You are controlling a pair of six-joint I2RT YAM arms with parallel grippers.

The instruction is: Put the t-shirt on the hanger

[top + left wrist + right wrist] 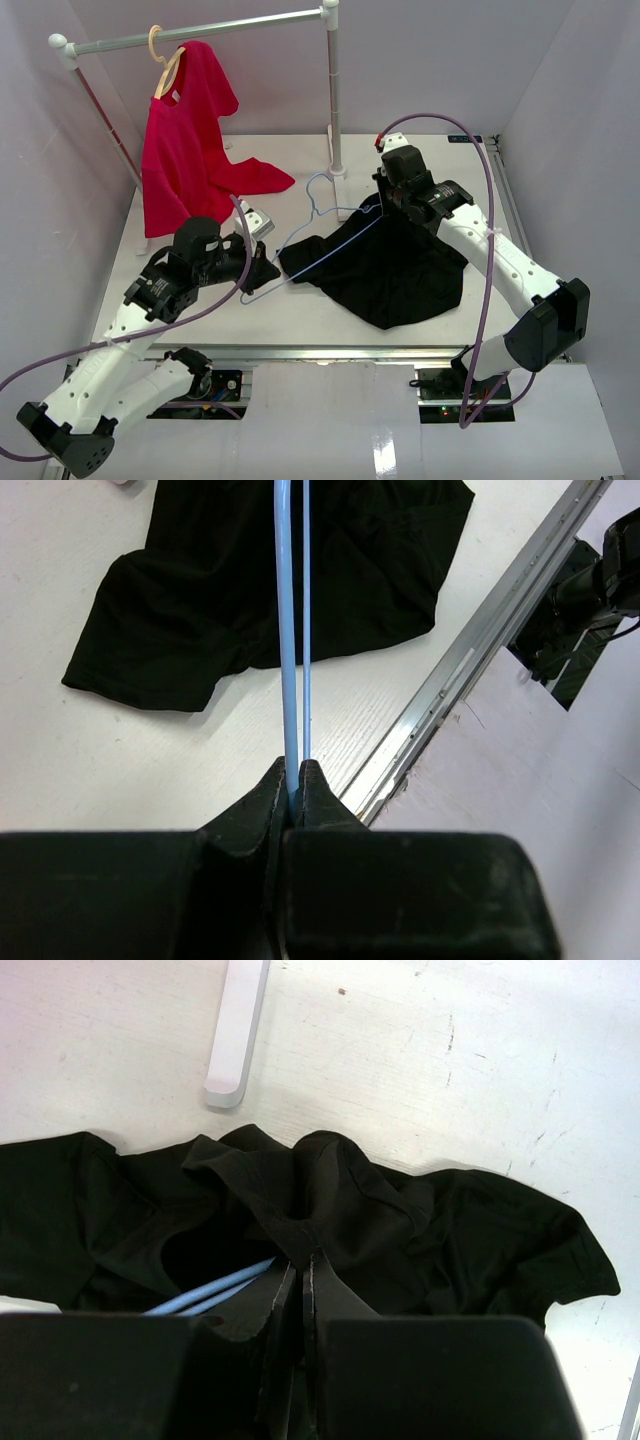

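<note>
Tabletop [300, 322] looks mid-threading: left gripper [297, 772] pinches hanger [287, 630] at 8 o'clock, right gripper [303, 1255] clamps t-shirt [480, 1230] collar; next push hanger deeper.

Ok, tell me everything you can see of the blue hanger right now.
The hanger is thin light-blue wire with a curved hook that points away from the arms. One corner is clamped in the shut left gripper. From the jaws, two wires run close together toward the black t-shirt. The other end is hidden inside the shirt, with a short stretch showing in the opening where the right gripper pinches the fabric.
</note>
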